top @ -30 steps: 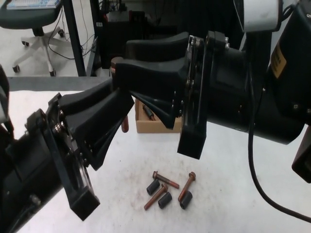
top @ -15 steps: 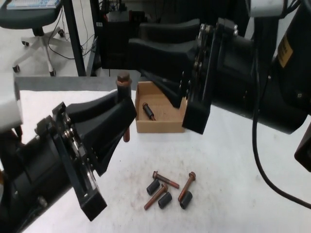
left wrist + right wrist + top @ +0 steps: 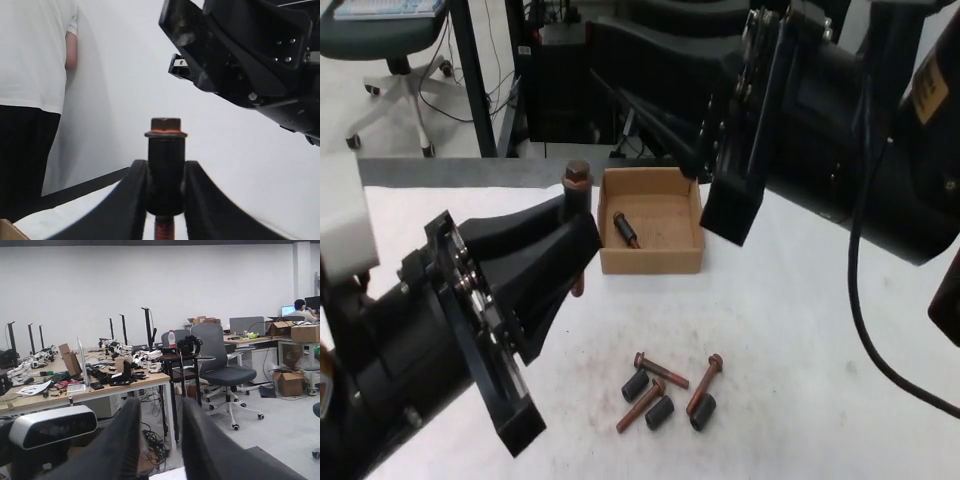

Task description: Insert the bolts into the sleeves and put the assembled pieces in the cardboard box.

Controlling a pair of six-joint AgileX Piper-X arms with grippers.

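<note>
Left tool (image 3: 166, 174) grips a sleeved bolt upright, just left of the cardboard box (image 3: 650, 262).
The left arm is raised well above the tabletop (image 3: 800, 330), its fingers pressed on the black sleeve (image 3: 165, 165) with the bolt (image 3: 165, 126) through it. The right arm hangs raised beyond the box, right tool (image 3: 161, 407) empty with a narrow gap between its fingers. One assembled piece (image 3: 625, 230) lies in the box; loose bolts (image 3: 660, 370) and loose sleeves (image 3: 660, 412) cluster nearer the camera. The held bolt's long axis is vertical, hex head up, shank below the sleeve.

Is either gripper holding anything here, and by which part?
The left gripper grips a bolt by the black sleeve fitted on its shank, head up. The right gripper holds nothing.
</note>
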